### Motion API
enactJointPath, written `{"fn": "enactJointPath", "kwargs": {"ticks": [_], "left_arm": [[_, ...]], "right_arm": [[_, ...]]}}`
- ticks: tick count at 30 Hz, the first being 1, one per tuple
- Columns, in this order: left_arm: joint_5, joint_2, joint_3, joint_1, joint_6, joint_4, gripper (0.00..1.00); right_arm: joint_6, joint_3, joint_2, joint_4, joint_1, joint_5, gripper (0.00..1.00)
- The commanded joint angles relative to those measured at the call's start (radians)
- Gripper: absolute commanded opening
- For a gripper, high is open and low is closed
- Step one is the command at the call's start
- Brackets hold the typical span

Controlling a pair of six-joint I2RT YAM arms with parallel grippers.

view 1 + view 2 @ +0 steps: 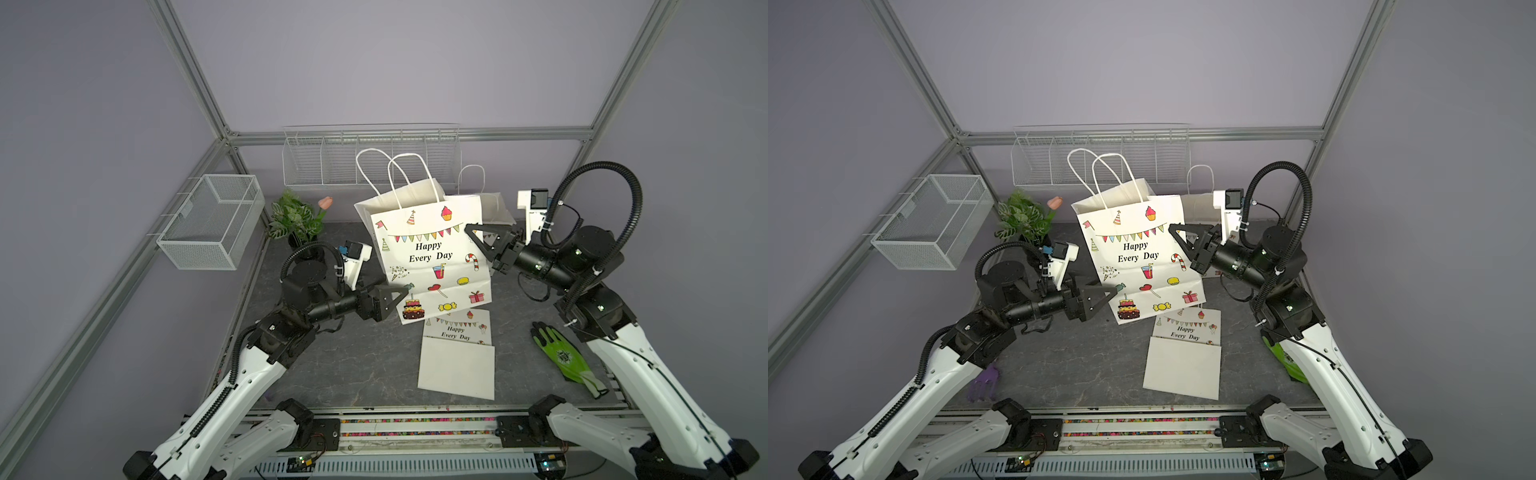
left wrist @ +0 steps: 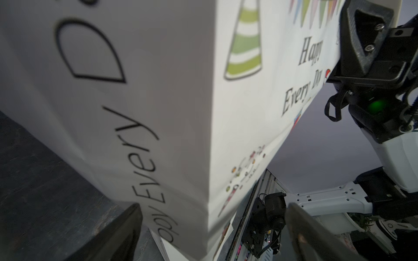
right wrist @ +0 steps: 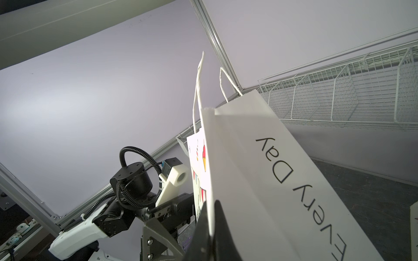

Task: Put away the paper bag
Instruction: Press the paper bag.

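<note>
The paper bag (image 1: 428, 257) (image 1: 1138, 257) is white, printed "Happy Every Day", and hangs tilted above mid table with its twine handles (image 1: 390, 174) up. My right gripper (image 1: 468, 228) (image 1: 1172, 227) (image 3: 211, 203) is shut on the bag's right front edge, the paper (image 3: 260, 169) pinched between the jaws. My left gripper (image 1: 404, 289) (image 1: 1113, 291) (image 2: 213, 205) is open at the bag's lower left corner. In the left wrist view that folded corner (image 2: 203, 158) lies between the wide jaws; I cannot tell whether it touches them.
A folded flat bag (image 1: 457, 357) lies in front of the held one, and another white bag (image 1: 494, 203) stands behind my right gripper. A green glove (image 1: 565, 357), a purple glove (image 1: 984, 384), a potted plant (image 1: 295, 218), a mesh basket (image 1: 212, 220) and a wire wall rack (image 1: 370, 158) surround them.
</note>
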Motion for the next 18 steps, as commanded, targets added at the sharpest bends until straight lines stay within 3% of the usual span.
{"fn": "enactJointPath", "kwargs": {"ticks": [1, 10, 18], "left_arm": [[-0.086, -0.026, 0.047, -0.005, 0.064, -0.089, 1.0], [-0.04, 0.01, 0.058, -0.006, 0.032, -0.002, 1.0], [0.103, 0.067, 0.067, -0.006, -0.052, 0.173, 1.0]], "right_arm": [[0.01, 0.029, -0.024, 0.011, 0.005, -0.024, 0.07], [0.052, 0.027, 0.0, 0.044, 0.005, -0.063, 0.07], [0.114, 0.002, 0.034, 0.122, 0.006, -0.102, 0.07]]}}
